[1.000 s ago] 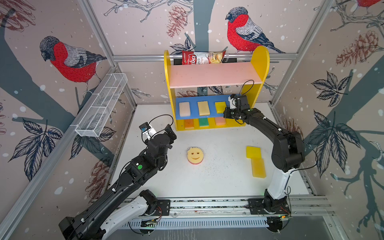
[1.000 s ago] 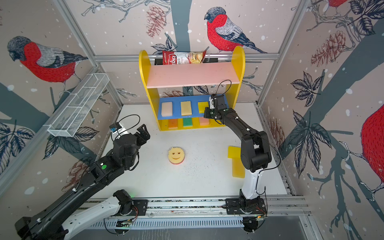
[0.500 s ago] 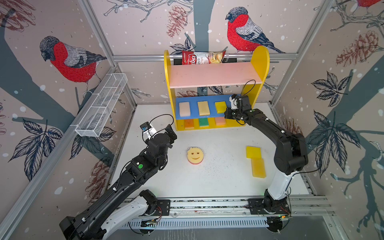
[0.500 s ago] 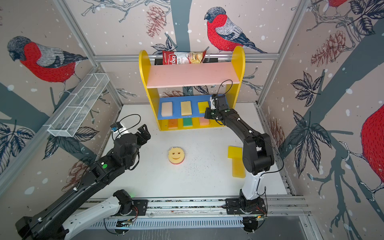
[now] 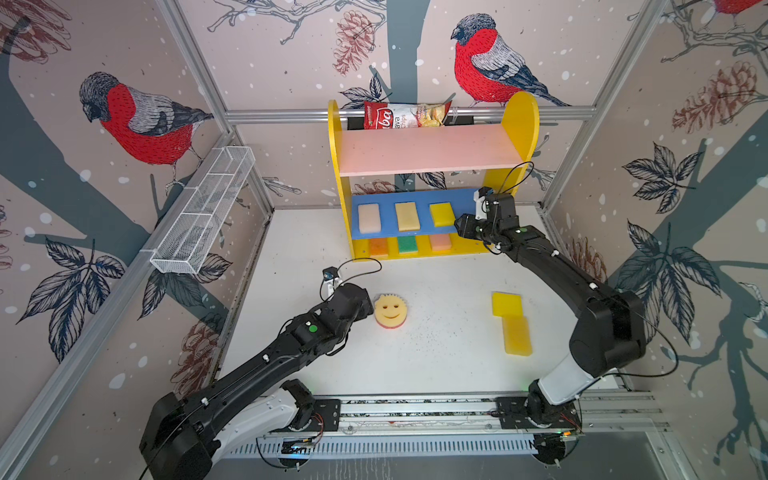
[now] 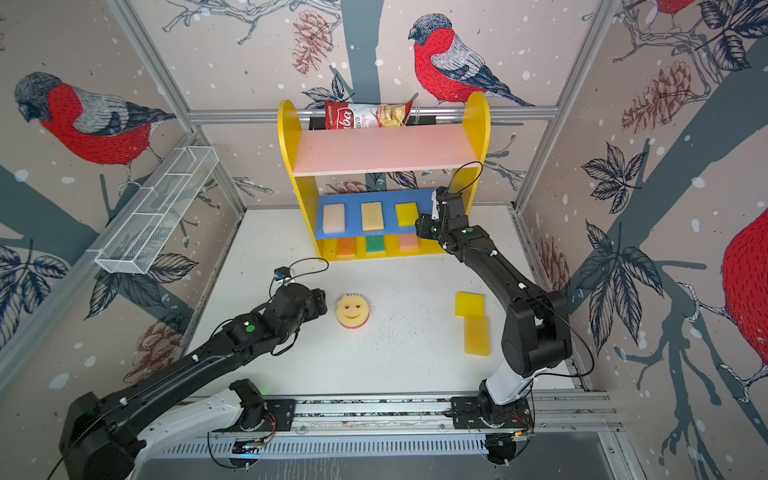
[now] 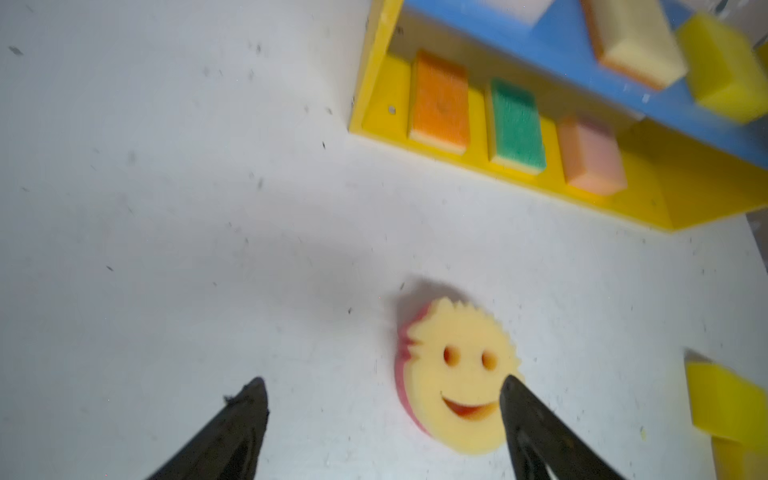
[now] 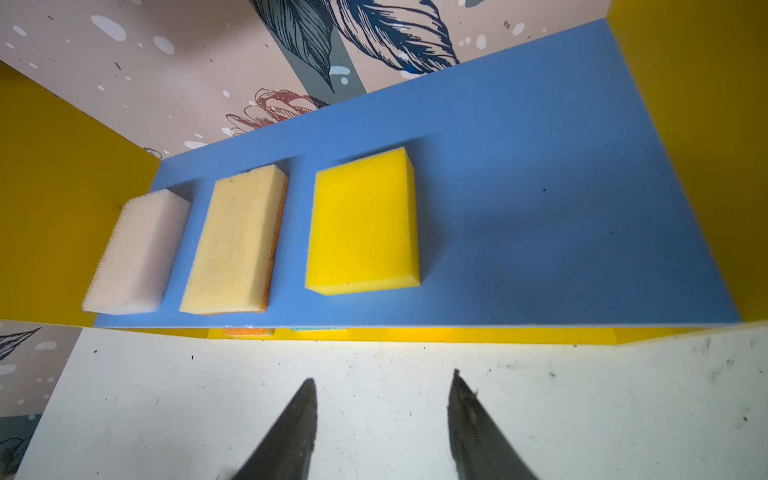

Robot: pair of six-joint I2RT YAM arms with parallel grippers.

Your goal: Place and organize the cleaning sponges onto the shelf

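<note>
- The shelf [image 5: 521, 120] stands at the far edge of the tabletop [image 5: 436, 365]. A chips bag [image 5: 405, 115] sits behind its pink upper board [image 5: 424, 149].
- On the blue middle board [image 8: 540, 208] three sponges lie in a row, apart from one another: a cream sponge [image 8: 137, 257], a pale yellow sponge [image 8: 237, 241] and a yellow sponge [image 8: 361, 224].
- On the yellow base [image 7: 665, 187] an orange sponge [image 7: 440, 102], a green sponge [image 7: 517, 126] and a salmon sponge [image 7: 590, 156] lie side by side.
- The right hand [image 8: 382, 377] hovers just in front of the blue board's front edge, near the yellow sponge. Its jaws are partly apart and empty.
- The round smiley sponge [image 5: 390, 309] lies face up near the middle of the tabletop.
- The left hand [image 7: 383, 384] is just beside it, jaws spread wide and holding nothing. In the left wrist view one fingertip [image 7: 513, 390] overlaps the sponge's edge; whether they touch cannot be told.
- A bright yellow sponge [image 5: 506, 304] and a duller yellow sponge [image 5: 517, 336] lie touching on the right of the tabletop.
</note>
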